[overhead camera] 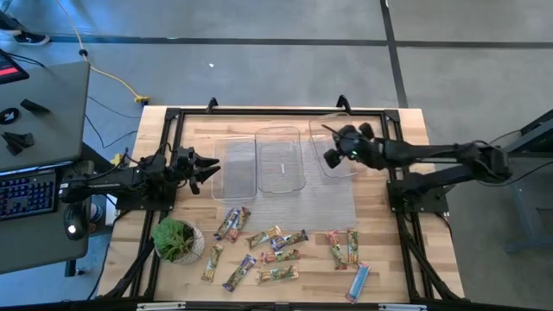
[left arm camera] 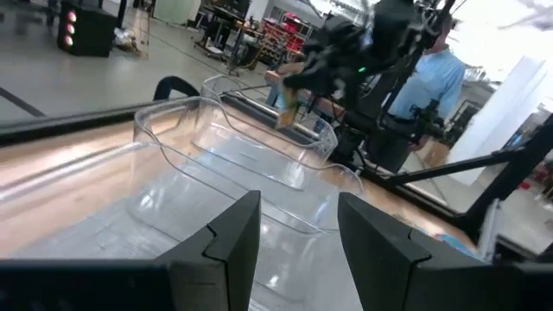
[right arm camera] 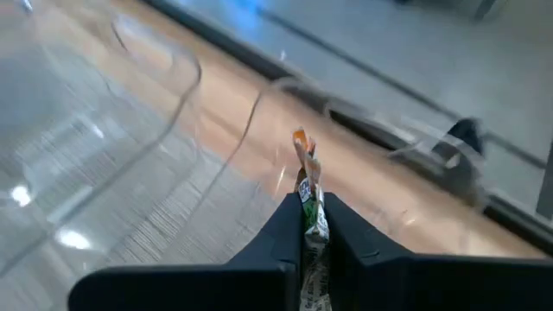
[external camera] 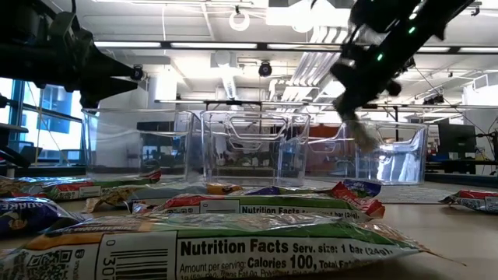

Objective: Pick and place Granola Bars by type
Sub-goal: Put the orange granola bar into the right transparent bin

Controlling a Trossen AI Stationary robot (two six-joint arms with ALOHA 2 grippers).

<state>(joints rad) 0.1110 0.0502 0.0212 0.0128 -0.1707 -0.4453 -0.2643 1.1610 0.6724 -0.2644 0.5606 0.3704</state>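
Now my right gripper pinches a granola bar by its end above the rightmost clear tray, upper right of the high view, ready to drop, while my left gripper waits parted at mid-left

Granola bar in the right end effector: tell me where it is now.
The granola bar is pinched in the right end effector, held above the rightmost clear tray at the table's far right in the high view, well away from the bars near the front edge.
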